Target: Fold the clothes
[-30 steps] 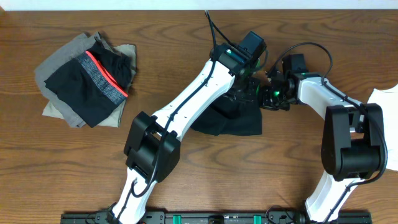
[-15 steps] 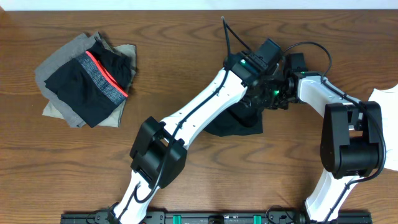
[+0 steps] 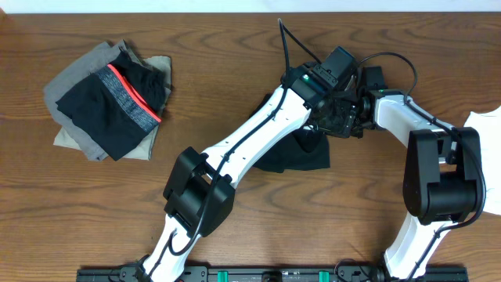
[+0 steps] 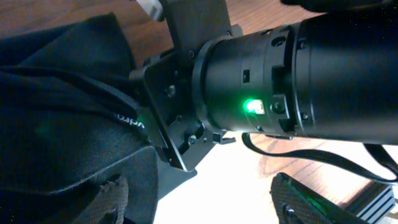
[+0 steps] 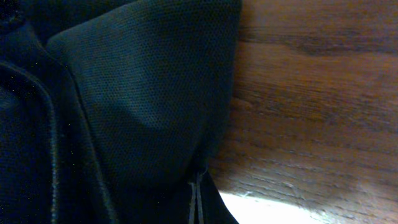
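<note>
Noting the layout, left to right.

- Far left: a stack of folded clothes [image 3: 106, 98], grey and tan under a black piece with a red band, well apart from the work.
- Centre: the black garment [image 3: 301, 159] lies rumpled on the table [image 3: 235, 47], partly under both arms.
- Left gripper [image 4: 202, 198]: fingers spread wide with nothing between them, well above the cloth.
- Right gripper [image 4: 140, 118]: closed on a bunched edge of the garment, with taut ridges running into its tip.
- Far right edge: a white piece [image 3: 485, 121].

Judgement: the step in hand is a re-grip. The left should close on one free corner, apart from the right's hold, so the pair can stretch the cloth flat before folding. It should avoid catching two layers or the neighbouring wrist.

Writing: small pale lettering [image 4: 127, 119] sits beside the right gripper, too small to read. No brand is legible.
</note>
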Robot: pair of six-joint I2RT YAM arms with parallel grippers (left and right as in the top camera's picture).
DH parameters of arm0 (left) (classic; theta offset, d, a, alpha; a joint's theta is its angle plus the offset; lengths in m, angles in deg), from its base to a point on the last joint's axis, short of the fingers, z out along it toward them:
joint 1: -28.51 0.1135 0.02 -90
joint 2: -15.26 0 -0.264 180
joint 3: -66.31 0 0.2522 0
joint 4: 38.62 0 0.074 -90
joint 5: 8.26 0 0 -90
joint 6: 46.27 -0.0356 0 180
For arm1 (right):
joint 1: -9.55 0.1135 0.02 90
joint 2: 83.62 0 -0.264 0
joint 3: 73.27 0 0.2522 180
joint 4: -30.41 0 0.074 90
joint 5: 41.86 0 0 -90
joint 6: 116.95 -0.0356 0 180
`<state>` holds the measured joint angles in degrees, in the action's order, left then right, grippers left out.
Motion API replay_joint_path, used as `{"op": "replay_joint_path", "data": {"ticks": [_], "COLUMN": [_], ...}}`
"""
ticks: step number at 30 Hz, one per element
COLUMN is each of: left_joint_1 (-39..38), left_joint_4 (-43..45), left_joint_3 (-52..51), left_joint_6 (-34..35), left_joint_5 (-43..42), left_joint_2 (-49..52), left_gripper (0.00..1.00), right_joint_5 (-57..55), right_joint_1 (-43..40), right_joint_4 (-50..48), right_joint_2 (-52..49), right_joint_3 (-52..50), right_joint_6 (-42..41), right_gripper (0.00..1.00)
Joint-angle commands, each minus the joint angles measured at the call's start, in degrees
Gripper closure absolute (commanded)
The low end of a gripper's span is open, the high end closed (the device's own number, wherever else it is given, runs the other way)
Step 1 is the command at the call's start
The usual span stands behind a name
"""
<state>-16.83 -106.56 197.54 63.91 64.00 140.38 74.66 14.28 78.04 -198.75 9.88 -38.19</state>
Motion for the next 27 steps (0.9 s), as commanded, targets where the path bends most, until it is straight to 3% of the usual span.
{"op": "replay_joint_path", "data": {"ticks": [1, 7, 11, 14, 17, 24, 27], "left_joint_1": [0.33, 2.80, 6.97, 10.80, 14.01, 16.79, 16.76], "left_joint_4": [-1.77, -8.17, -13.53, -16.92, -17.79, -17.59, -16.39], "left_joint_3": [1.66, 1.66, 1.66, 1.40, 0.15, -4.02, -5.05], "left_joint_6": [-2.12, -2.40, -2.51, -2.51, -2.56, -5.81, -6.01], "left_joint_5": [3.02, 11.98, 12.87, 12.87, 12.76, 10.47, 10.47], "left_joint_2": [-3.74, -8.39, -9.46, -9.38, -9.38, -9.38, -9.38], "left_gripper": [0.22, 0.17, 0.16, 0.16, 0.16, 0.16, 0.16], "right_joint_5": [-6.21, -4.72, 3.23, 5.90, 8.28, 6.12, 4.92], "right_joint_1": [-0.70, -5.51, -7.85, -7.45, -5.99, -0.96, 0.76], "right_joint_4": [1.31, 3.28, 5.64, 8.00, 9.09, 10.43, 9.84], "right_joint_2": [-3.85, -0.50, 5.95, 10.73, 13.81, 13.77, 13.14], "right_joint_3": [-1.68, -1.66, -1.66, -1.66, -1.66, -1.68, -1.68], "right_joint_6": [1.05, 3.10, 11.85, 14.08, 15.21, 14.67, 12.76], "right_gripper": [0.98, 0.96, 0.83, 0.66, 0.57, 0.54, 0.66]}}
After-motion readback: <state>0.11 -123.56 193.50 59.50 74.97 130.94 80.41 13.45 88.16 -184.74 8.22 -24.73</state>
